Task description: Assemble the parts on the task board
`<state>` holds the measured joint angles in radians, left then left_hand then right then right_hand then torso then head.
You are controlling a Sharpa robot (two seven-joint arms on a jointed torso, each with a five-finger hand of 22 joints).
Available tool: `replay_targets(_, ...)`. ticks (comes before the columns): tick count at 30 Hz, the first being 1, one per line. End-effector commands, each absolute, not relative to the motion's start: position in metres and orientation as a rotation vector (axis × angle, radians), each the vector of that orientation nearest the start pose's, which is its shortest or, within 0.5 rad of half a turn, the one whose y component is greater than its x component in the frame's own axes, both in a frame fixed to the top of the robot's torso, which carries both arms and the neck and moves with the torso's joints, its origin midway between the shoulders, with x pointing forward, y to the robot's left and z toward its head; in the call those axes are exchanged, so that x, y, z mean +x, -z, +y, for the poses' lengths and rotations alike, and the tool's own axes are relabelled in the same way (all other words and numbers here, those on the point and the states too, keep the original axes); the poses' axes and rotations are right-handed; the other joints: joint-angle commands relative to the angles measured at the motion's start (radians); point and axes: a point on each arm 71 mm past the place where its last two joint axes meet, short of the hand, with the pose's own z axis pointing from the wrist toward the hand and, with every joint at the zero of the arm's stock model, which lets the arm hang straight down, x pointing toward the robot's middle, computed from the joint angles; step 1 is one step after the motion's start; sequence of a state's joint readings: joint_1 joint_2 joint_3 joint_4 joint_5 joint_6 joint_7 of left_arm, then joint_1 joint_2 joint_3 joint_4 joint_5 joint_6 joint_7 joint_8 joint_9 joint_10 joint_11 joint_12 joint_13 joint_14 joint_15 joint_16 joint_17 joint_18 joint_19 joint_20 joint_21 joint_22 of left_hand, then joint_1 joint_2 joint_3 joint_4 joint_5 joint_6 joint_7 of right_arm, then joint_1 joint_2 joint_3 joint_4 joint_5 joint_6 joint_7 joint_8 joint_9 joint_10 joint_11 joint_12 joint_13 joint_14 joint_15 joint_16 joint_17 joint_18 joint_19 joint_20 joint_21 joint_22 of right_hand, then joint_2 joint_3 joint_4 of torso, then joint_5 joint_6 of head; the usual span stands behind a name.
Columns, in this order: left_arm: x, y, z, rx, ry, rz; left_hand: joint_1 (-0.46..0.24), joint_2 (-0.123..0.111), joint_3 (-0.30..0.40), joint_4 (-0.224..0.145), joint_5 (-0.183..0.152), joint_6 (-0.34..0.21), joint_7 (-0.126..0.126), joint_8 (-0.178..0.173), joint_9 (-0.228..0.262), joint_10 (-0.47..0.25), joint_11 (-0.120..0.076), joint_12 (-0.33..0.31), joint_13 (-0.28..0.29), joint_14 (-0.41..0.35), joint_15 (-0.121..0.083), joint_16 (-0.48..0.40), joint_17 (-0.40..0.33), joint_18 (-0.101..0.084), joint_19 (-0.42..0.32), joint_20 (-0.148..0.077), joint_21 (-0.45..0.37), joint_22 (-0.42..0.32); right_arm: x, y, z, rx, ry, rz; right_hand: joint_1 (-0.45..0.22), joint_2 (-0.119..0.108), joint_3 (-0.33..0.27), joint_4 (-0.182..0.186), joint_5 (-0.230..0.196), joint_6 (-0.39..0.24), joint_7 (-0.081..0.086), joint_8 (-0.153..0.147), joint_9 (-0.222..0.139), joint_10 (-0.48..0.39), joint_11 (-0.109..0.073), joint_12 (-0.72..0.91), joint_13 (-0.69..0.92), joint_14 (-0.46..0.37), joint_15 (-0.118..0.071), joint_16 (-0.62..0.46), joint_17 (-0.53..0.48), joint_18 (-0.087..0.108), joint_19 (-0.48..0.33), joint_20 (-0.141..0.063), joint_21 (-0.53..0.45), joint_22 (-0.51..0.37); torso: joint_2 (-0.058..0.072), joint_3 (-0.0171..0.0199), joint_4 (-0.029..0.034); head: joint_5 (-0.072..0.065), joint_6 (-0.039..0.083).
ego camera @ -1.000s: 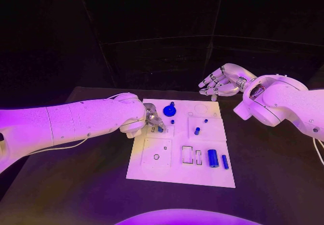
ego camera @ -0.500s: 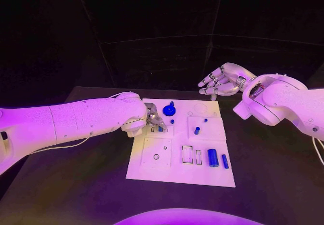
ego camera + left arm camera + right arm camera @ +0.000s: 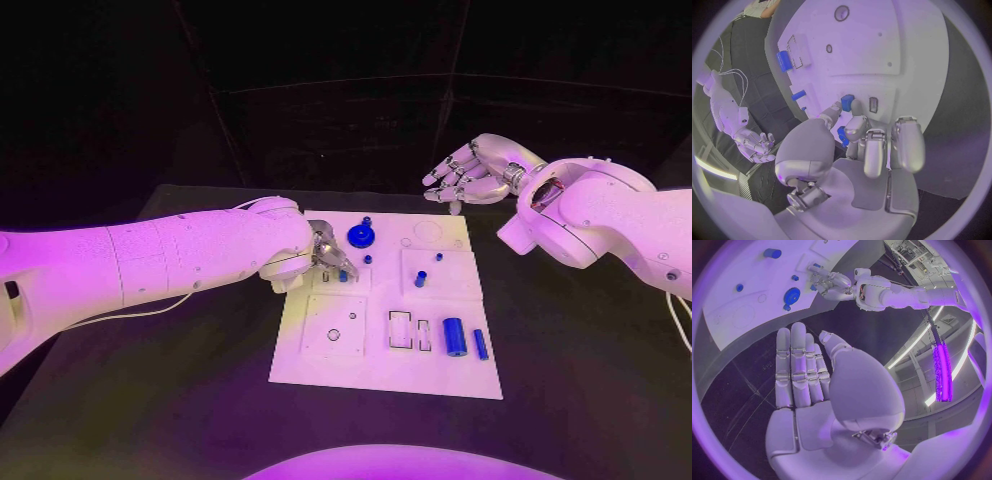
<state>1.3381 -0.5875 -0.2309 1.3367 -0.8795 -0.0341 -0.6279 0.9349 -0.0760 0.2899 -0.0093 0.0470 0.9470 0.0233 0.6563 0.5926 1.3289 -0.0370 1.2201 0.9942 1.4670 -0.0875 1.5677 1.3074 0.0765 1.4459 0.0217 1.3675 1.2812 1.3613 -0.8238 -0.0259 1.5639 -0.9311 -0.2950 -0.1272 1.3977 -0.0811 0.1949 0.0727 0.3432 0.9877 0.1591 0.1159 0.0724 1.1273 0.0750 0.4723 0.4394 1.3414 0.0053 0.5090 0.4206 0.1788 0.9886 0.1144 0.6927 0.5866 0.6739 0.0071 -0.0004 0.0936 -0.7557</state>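
Now, by label:
Left hand: pinching a small blue part over the task board, near its far left corner.
Right hand: released, fingers apart, raised beyond the board's far right corner.

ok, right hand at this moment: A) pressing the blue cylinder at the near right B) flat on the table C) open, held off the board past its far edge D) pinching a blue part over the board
C: the right hand is raised past the far edge of the task board with fingers extended and nothing in them; the left hand is the one at the small blue part.
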Motion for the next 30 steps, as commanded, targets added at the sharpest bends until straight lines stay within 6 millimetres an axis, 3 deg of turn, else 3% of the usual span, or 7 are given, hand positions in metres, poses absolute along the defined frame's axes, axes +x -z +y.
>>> replay_targets(1,0.507,0.232,0.158,-0.352,0.322,2.321,-0.013,-0.006,-0.029,0.013,0.002,0.000,0.007,0.007,0.002,-0.007,-0.001,0.004,-0.001,0.104,-0.007,0.003,0.263,-0.012,0.005,-0.005,0.002,0.001,0.504,0.104,-0.183,0.254,-0.936,1.682,-0.004,-0.002,0.001,0.009,0.005,0.001,0.003,0.004,0.000,-0.003,-0.001,0.001,-0.002,-0.006,0.000,0.004,0.003,0.003,0.006,0.002,-0.007,-0.002,0.000,-0.0007,0.0011,-0.001,0.001)
replay_targets(6,0.506,0.231,0.159,-0.357,0.333,2.311,-0.018,-0.016,-0.089,0.044,0.000,-0.001,0.004,0.008,0.006,-0.007,-0.004,0.005,0.000,0.104,-0.009,0.003,0.263,-0.012,0.005,-0.007,0.002,0.002,0.504,0.104,-0.183,0.255,-0.936,1.680,-0.008,-0.002,0.000,0.013,0.000,0.000,0.003,0.004,0.000,-0.003,0.000,0.001,-0.003,-0.007,0.001,0.004,0.006,0.003,0.006,0.003,-0.009,-0.003,0.000,-0.0011,0.0008,-0.001,0.001)
replay_targets(13,0.504,0.226,0.164,-0.371,0.358,2.284,0.000,-0.009,-0.153,0.084,0.000,-0.003,0.001,0.012,0.013,-0.009,-0.007,0.004,0.000,0.104,-0.013,0.003,0.263,-0.011,0.005,-0.011,-0.001,0.000,0.505,0.104,-0.185,0.257,-0.933,1.677,-0.010,-0.003,-0.001,0.015,-0.003,-0.001,0.003,0.004,0.000,-0.004,0.000,0.001,-0.005,-0.009,0.002,0.003,0.009,0.003,0.006,0.003,-0.011,-0.004,-0.001,-0.0005,0.0002,-0.002,0.003)
replay_targets(23,0.508,0.198,0.172,-0.400,0.433,2.248,0.052,0.010,-0.222,0.122,0.001,-0.022,0.005,0.007,0.018,-0.022,-0.003,-0.008,-0.016,0.104,-0.011,0.003,0.263,-0.009,0.001,-0.011,-0.010,-0.010,0.505,0.104,-0.186,0.258,-0.932,1.674,-0.016,-0.005,-0.004,0.022,-0.008,-0.004,0.004,0.003,0.000,-0.006,0.001,0.002,-0.008,-0.012,0.003,0.000,0.014,0.003,0.005,0.004,-0.016,-0.006,0.000,-0.0012,0.0011,-0.007,0.009)
replay_targets(26,0.512,0.184,0.177,-0.374,0.446,2.264,0.100,0.029,-0.234,0.119,0.002,-0.070,0.024,-0.029,0.000,-0.053,0.011,-0.041,-0.064,0.104,-0.001,0.003,0.263,-0.006,-0.007,-0.005,-0.024,-0.027,0.506,0.104,-0.186,0.259,-0.931,1.673,-0.016,-0.005,-0.004,0.022,-0.008,-0.004,0.004,0.003,0.000,-0.006,0.001,0.002,-0.008,-0.012,0.003,0.000,0.014,0.003,0.005,0.004,-0.016,-0.006,-0.001,-0.0015,0.0021,-0.009,0.008)
replay_targets(28,0.518,0.171,0.181,-0.351,0.427,2.279,0.148,0.055,-0.232,0.109,0.001,-0.123,0.052,-0.074,-0.028,-0.129,0.034,-0.118,-0.173,0.104,0.018,0.003,0.263,0.000,-0.025,0.009,-0.052,-0.062,0.506,0.104,-0.188,0.260,-0.930,1.672,-0.016,-0.005,-0.004,0.022,-0.008,-0.004,0.004,0.003,0.000,-0.006,0.001,0.002,-0.008,-0.012,0.003,0.000,0.014,0.003,0.005,0.004,-0.016,-0.006,-0.001,-0.0011,0.0041,-0.013,0.009)
replay_targets(30,0.527,0.161,0.184,-0.342,0.407,2.282,0.168,0.066,-0.238,0.109,0.004,-0.149,0.069,-0.103,-0.051,-0.172,0.051,-0.154,-0.222,0.104,0.032,0.003,0.263,0.002,-0.033,0.021,-0.063,-0.075,0.506,0.104,-0.188,0.262,-0.928,1.670,-0.016,-0.005,-0.004,0.022,-0.008,-0.004,0.004,0.003,0.000,-0.006,0.001,0.002,-0.008,-0.012,0.003,0.000,0.014,0.003,0.005,0.004,-0.016,-0.006,-0.001,-0.0003,0.0036,-0.008,0.010)
